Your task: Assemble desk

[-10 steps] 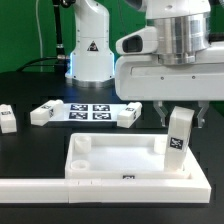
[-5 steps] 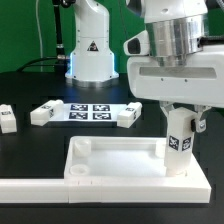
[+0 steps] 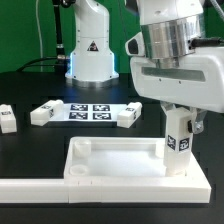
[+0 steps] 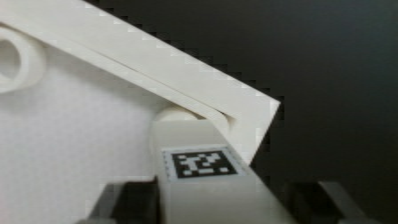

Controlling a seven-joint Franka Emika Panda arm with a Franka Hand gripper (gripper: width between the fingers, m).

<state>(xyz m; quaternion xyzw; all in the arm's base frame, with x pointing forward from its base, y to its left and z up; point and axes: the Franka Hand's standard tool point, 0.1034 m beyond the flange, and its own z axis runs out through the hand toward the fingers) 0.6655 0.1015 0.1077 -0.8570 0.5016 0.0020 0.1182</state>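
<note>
From the exterior view's left: a loose leg point(image 3: 5, 118) lies on the black table point(image 3: 30, 145), and two more flank the marker board point(image 3: 88, 112). The desk top point(image 3: 110, 160) lies in front. At its right corner the gripper point(image 3: 180, 118) pinches a fourth leg point(image 3: 178, 145) upright (seating it seems the step in hand). Next likely calls for letting go of the leg. Square tags only; no readable words.
</note>
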